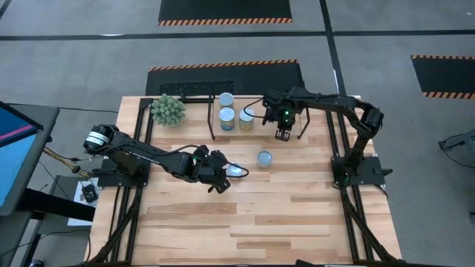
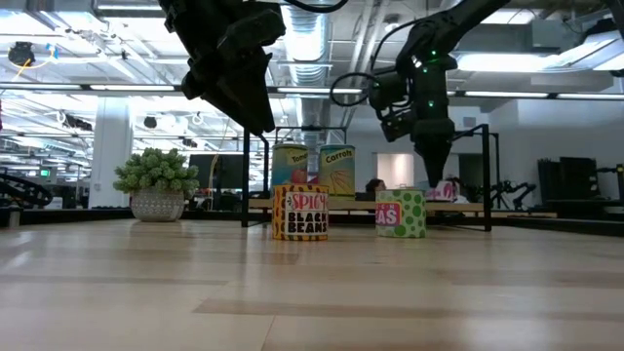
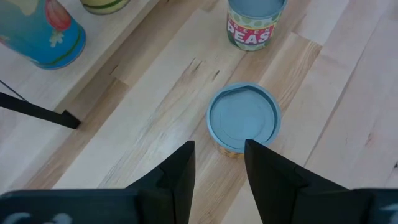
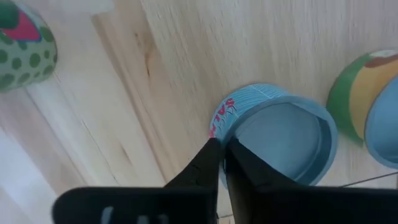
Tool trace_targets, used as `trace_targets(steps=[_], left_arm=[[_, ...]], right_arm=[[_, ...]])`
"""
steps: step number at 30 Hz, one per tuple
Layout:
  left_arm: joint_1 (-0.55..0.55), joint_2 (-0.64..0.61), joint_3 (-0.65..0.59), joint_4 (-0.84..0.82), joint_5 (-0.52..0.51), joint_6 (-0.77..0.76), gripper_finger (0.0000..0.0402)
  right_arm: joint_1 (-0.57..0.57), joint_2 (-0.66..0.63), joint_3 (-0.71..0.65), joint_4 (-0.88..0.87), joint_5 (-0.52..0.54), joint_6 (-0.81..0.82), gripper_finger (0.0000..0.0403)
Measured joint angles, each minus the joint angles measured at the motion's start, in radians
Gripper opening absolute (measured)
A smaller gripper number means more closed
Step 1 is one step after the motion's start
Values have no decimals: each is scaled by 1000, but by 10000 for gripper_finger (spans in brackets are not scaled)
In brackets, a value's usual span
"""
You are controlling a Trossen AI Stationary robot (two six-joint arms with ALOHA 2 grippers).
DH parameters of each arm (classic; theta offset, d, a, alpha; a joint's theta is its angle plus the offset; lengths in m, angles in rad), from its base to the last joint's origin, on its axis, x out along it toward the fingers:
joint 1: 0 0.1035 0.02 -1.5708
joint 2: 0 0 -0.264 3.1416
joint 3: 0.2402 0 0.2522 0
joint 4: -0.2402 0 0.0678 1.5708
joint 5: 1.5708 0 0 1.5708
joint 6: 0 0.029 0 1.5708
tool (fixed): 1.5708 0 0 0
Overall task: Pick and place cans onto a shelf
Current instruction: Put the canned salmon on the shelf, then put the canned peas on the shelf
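We see left gripper [image 3: 217, 165] spread, empty, above black beans can [image 3: 243, 119]; right gripper [image 4: 222, 155] nearly pressed together, empty, over blue salmon can [image 4: 280, 140] on shelf [image 1: 194, 99].

Seen from directly overhead, the light butcher-block wooden desk [image 1: 252, 215] fills the high view, both dark arms in frame. A second camera sits at desk-top level, looking across the boards into the room behind. Each wrist camera peers down at close range past its own fingers. The left wrist view and the low view share the green polka-dot peas can [image 3: 255, 23] [image 2: 401, 214] on the desk.
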Motion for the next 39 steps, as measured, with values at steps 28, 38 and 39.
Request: trace_targets(steps=[28, 38, 39], left_arm=[[0, 0, 0, 0, 8, 0, 128], [0, 0, 0, 1, 7, 2, 128], [0, 0, 0, 1, 7, -3, 128]], right_arm=[[3, -17, 0, -45, 62, 75, 73], [8, -81, 56, -62, 107, 118, 73], [11, -86, 71, -76, 106, 127, 73]])
